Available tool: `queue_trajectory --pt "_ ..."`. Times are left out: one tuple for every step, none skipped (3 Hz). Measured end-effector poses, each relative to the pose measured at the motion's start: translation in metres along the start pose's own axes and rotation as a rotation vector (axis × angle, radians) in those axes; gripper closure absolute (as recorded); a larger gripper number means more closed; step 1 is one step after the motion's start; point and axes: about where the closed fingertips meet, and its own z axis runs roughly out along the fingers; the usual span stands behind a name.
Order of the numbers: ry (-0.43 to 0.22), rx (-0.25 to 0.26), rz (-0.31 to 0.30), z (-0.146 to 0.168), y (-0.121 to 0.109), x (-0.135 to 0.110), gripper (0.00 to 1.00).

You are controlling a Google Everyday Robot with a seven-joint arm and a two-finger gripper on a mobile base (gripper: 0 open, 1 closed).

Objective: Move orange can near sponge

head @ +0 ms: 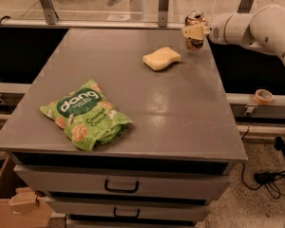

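The orange can (195, 33) is small and orange-brown with a silver top. It is upright at the far right of the grey table (180, 113), near the back edge. My gripper (194, 32) reaches in from the right and is shut on the can. The sponge (161, 58) is a pale yellow block lying flat on the table, a short way to the front left of the can and apart from it.
A green snack bag (87, 114) lies at the table's front left. A roll of tape (263, 96) sits on a rail to the right. Drawers (121, 186) are below the tabletop. A cardboard box (19, 203) stands on the floor at lower left.
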Motion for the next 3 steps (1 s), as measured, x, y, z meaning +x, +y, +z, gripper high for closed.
queue_trajectory --pt "0.002 -0.037 0.056 0.015 0.009 0.016 0.84" --pt "-0.013 -0.067 0.096 0.027 0.025 0.018 0.6" --pt "-0.03 -0.077 0.132 0.03 0.041 0.018 0.37"
